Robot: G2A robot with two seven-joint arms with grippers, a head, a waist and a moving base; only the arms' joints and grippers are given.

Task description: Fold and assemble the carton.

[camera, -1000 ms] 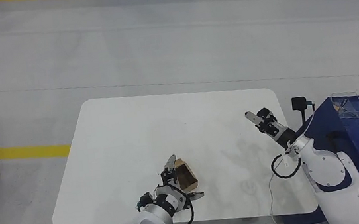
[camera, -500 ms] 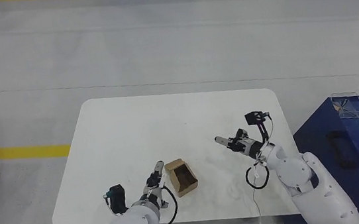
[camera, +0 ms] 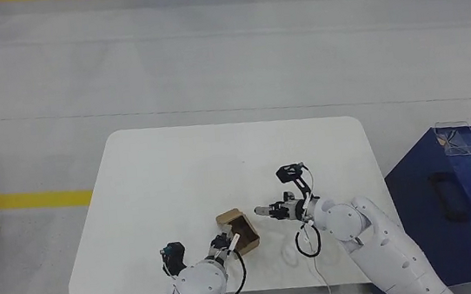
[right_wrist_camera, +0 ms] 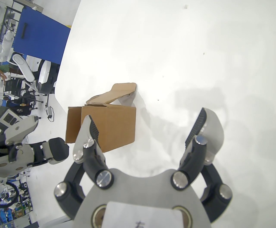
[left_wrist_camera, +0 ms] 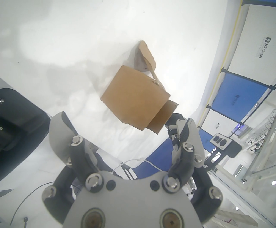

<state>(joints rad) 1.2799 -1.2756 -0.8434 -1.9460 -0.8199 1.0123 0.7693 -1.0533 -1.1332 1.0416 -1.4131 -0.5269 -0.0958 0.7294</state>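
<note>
The left gripper [left_wrist_camera: 120, 122] is spread wide and grasps nothing. Its black finger pad [left_wrist_camera: 173, 121] sits at the edge of a side flap of the small brown cardboard carton [left_wrist_camera: 133, 101], but whether it touches the flap or stops just short cannot be told. Its other finger is clear of the box. The carton's body lies just ahead of this gripper, resting on its base, with another flap sticking out at its far end.

The right gripper [right_wrist_camera: 146, 125] is also spread open and empty. The carton lies ahead of it, off toward one finger, and that finger overlaps the box in the wrist view without clear contact. In the top view the carton sits between the two grippers, its open top showing a dark inside. Beneath both is the white, round-cornered table [camera: 177, 171], and the carton is near the edge closest to the arms.
</note>
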